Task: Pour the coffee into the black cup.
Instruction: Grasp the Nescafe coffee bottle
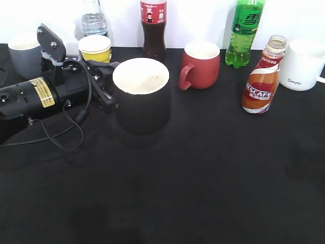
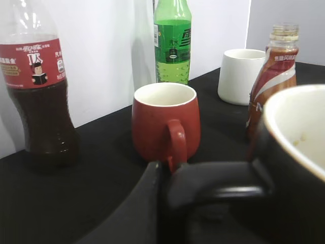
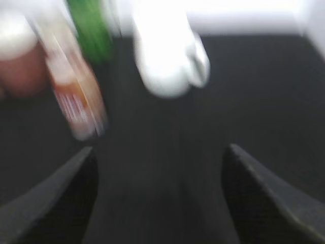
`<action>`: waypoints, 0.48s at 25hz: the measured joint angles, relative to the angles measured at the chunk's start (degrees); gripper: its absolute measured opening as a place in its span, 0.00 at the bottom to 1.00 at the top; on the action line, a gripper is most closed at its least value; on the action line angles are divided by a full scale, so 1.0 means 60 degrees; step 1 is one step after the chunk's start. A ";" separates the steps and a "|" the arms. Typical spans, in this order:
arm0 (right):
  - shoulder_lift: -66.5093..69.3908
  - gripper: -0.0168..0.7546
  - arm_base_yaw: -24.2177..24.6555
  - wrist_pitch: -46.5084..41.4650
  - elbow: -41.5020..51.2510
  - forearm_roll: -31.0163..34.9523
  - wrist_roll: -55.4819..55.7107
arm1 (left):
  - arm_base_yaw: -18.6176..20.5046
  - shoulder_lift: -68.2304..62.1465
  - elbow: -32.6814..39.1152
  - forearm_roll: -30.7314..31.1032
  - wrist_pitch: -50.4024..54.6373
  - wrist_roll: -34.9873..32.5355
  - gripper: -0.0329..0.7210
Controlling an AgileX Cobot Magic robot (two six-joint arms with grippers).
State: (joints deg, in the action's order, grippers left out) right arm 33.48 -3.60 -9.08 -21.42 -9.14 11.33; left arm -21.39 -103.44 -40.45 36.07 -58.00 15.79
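Note:
The black cup (image 1: pixel 142 99) with a white inside is held up in the air left of the table's middle. My left gripper (image 1: pixel 104 86) is shut on its black loop handle (image 2: pixel 223 180) from the left. The cup's rim fills the right of the left wrist view (image 2: pixel 299 132). The coffee bottle (image 1: pixel 263 76), uncapped, with the Nescafe label, stands upright at the right. It shows in the left wrist view (image 2: pixel 271 76) and blurred in the right wrist view (image 3: pixel 76 96). My right gripper (image 3: pixel 160 168) is open and empty over bare cloth, short of the bottle. It is outside the exterior view.
A red mug (image 1: pixel 200 65), a dark bottle with a red label (image 1: pixel 153 30), a green bottle (image 1: pixel 245 33) and a white mug (image 1: pixel 303 65) stand along the back. A grey cup (image 1: pixel 24 53), a yellow cup (image 1: pixel 95 48) and a water bottle (image 1: pixel 94 19) stand at the back left.

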 joint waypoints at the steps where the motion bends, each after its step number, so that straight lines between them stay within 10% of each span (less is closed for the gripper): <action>1: 0.0265 0.78 0.0000 0.1956 0.0707 -0.0359 -0.0003 | 0.0000 0.0000 0.0000 -0.0010 0.0000 0.0000 0.10; 3: 0.1077 0.78 0.0000 0.4943 0.1644 -0.1240 -0.0003 | 0.0000 0.0000 0.0000 -0.0029 0.0000 0.0000 0.10; 12: 0.8004 0.79 0.0000 1.0319 0.1790 -0.1888 -0.0002 | 0.0000 0.0000 0.0000 -0.0038 0.0003 0.0000 0.10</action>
State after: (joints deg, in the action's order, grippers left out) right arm 81.51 -3.60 52.84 -10.68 -20.47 11.32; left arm -21.39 -103.44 -40.45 35.84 -57.98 15.79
